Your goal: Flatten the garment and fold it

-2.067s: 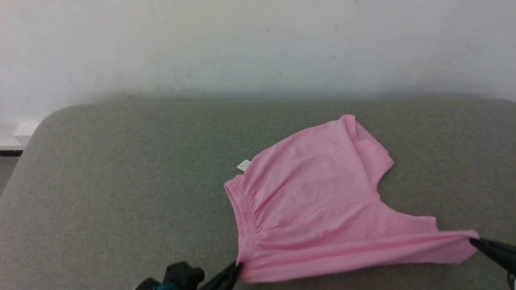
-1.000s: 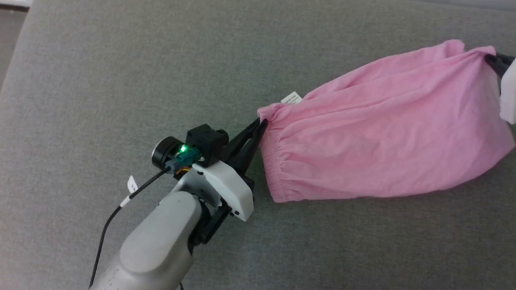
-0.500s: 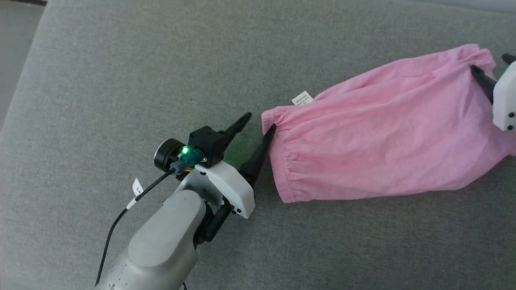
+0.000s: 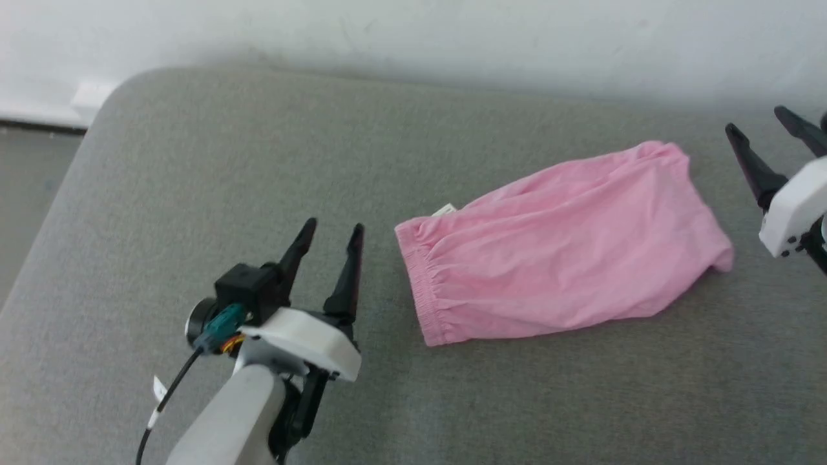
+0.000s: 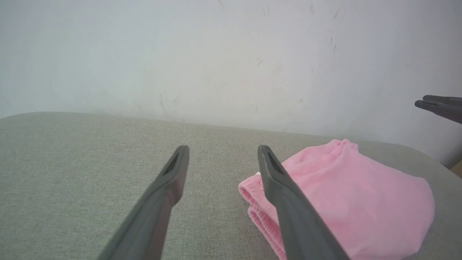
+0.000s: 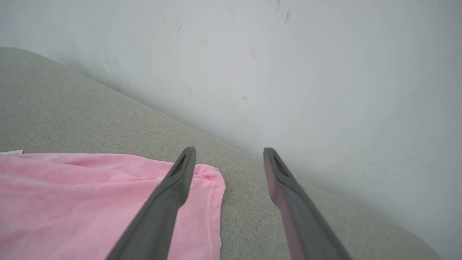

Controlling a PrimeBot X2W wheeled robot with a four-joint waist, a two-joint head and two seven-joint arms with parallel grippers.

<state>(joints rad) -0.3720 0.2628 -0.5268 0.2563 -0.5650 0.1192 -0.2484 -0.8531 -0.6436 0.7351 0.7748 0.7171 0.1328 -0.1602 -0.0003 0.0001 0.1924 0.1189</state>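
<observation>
The pink shorts (image 4: 555, 245) lie folded over on the grey cushion, gathered waistband (image 4: 420, 290) at the left end and a small white label (image 4: 444, 209) at the upper left corner. My left gripper (image 4: 333, 227) stands open just left of the waistband, holding nothing. My right gripper (image 4: 762, 126) is open too, off the right end of the shorts. In the left wrist view the shorts (image 5: 361, 202) sit to the right of my open left gripper (image 5: 222, 150). In the right wrist view the shorts (image 6: 90, 202) lie below and left of my open right gripper (image 6: 229, 150).
The grey cushion (image 4: 194, 161) has a rounded far-left corner, with floor (image 4: 32, 187) beyond its left edge. A white wall (image 4: 413, 32) runs right behind the cushion's far edge. A thin cable (image 4: 165, 400) trails from my left wrist.
Both grippers have let go of the shorts and drawn back from them. The shorts now lie folded, free on the cushion. The head camera has tilted up, bringing the wall into view.
</observation>
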